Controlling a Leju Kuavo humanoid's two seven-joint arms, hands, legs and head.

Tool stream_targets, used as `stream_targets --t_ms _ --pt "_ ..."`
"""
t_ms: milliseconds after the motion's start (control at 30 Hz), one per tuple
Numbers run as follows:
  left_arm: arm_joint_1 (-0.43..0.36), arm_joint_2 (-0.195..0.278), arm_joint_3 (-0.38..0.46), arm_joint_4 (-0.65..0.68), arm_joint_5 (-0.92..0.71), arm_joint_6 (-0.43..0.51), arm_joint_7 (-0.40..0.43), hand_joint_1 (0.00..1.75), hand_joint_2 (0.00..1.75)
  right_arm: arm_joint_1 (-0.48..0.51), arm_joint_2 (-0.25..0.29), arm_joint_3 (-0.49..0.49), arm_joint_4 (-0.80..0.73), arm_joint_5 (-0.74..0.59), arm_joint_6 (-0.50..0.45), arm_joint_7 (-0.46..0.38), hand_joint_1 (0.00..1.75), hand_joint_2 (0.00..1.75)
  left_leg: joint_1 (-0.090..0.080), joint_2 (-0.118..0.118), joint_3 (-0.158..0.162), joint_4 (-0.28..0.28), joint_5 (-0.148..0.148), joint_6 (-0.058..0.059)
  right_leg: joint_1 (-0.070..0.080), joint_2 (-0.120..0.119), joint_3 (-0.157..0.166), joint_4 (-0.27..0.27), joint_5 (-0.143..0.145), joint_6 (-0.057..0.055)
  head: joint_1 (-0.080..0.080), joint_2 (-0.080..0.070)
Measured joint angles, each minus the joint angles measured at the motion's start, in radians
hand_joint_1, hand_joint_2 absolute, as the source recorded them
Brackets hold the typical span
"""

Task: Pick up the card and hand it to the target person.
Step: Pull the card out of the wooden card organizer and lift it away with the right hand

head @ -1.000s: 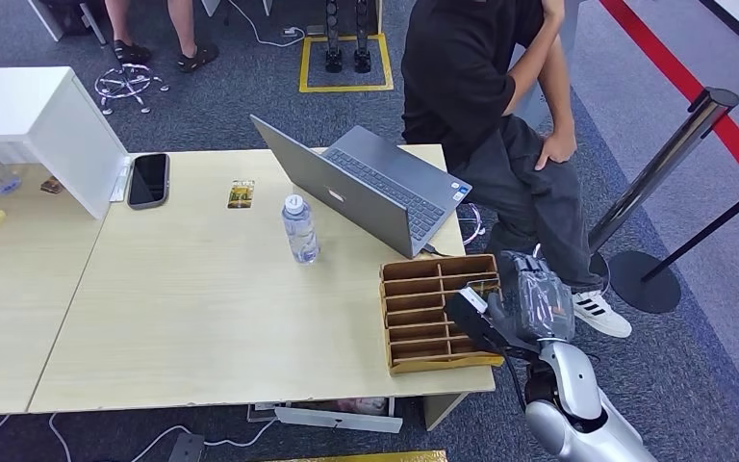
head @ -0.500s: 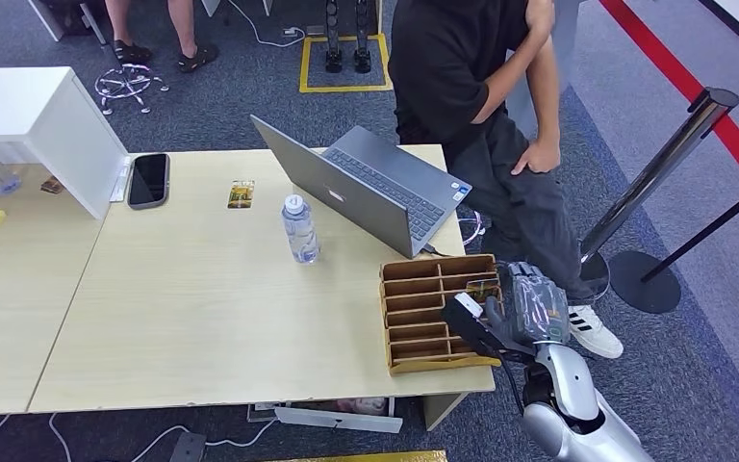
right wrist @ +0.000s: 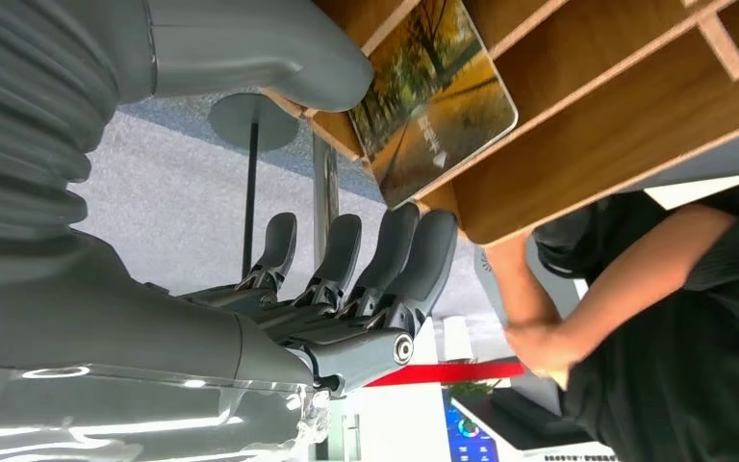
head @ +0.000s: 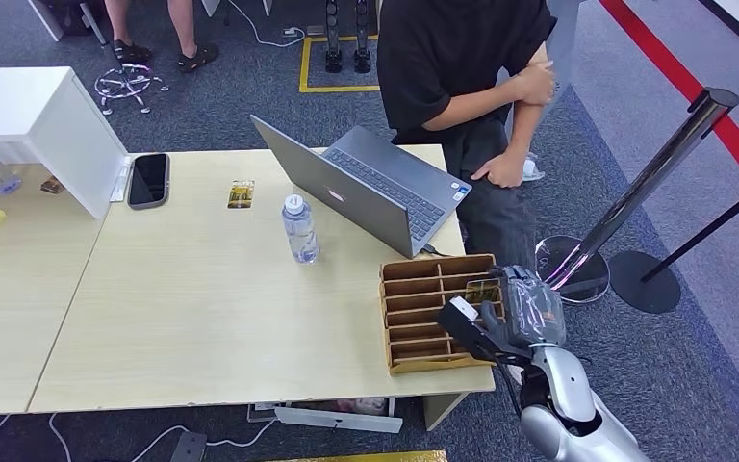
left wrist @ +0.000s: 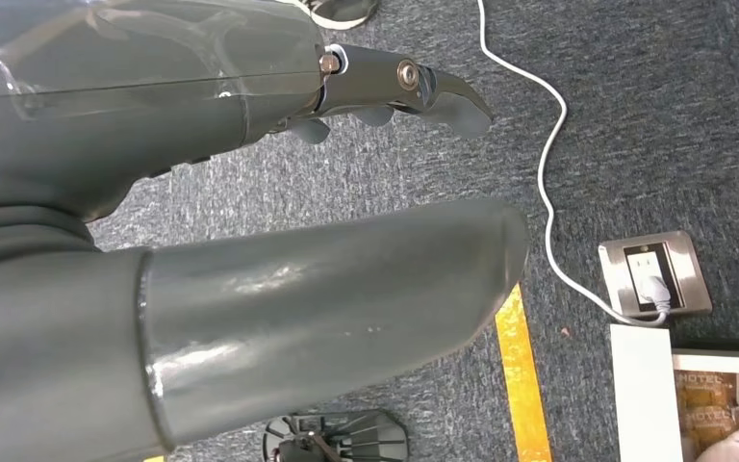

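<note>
A card printed with an autumn scene stands in a slot at the right end of the wooden organizer on the table's near right corner. My right hand is against that end of the organizer. In the right wrist view its thumb lies beside the card, while the fingers are spread on the other side, outside the organizer's wall, with a gap to the card. My left hand hangs over the carpet holding nothing. The person in a black shirt sits at the table's right end.
An open laptop, a water bottle, a second small card and a phone lie on the table. A white box stands at the left. A stanchion stands to my right.
The person has turned toward the table and brought one arm across the chest. My right hand has shifted slightly left, closer against the organizer.
</note>
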Motion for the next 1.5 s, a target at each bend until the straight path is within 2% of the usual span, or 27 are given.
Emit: stream_targets --t_ms 100,200,333,1200,1500 --pt "0.0 0.0 0.0 0.0 -0.002 -0.001 0.002 0.0 0.0 0.0 0.0 0.007 0.0 0.003 0.009 -0.001 0.85 1.75 0.0 0.0 0.0 0.0 0.0 0.0 0.0 0.0 0.0 0.0 0.0 0.0 0.0 0.0" --pt "0.0 0.0 0.0 0.0 -0.003 -0.003 0.003 0.0 0.0 0.0 0.0 0.012 0.0 0.005 0.015 -0.001 0.96 1.75 0.0 0.0 0.0 0.0 0.0 0.0 0.0 0.0 0.0 0.0 0.0 0.0 0.0 0.0" --pt "0.0 0.0 0.0 0.0 -0.004 -0.003 0.004 0.0 0.0 -0.001 0.0 0.022 0.0 0.006 0.02 -0.001 1.3 1.75 0.0 0.0 0.0 0.0 0.0 0.0 0.0 0.0 0.0 0.0 0.0 0.0 0.0 0.0" --pt "0.0 -0.002 0.0 0.0 -0.016 -0.003 0.016 0.0 0.0 -0.012 -0.002 0.037 0.002 0.015 0.012 0.013 1.43 1.75 0.0 0.0 0.0 0.0 0.0 0.0 0.0 0.0 0.0 0.0 0.0 0.0 0.0 0.0" --pt "0.001 -0.002 0.0 0.0 -0.016 -0.004 0.01 0.0 0.0 -0.012 -0.03 0.029 -0.048 0.068 0.015 0.036 1.44 1.75 0.0 0.0 0.0 0.0 0.0 0.0 0.0 0.0 0.0 0.0 0.0 0.0 0.0 0.0"
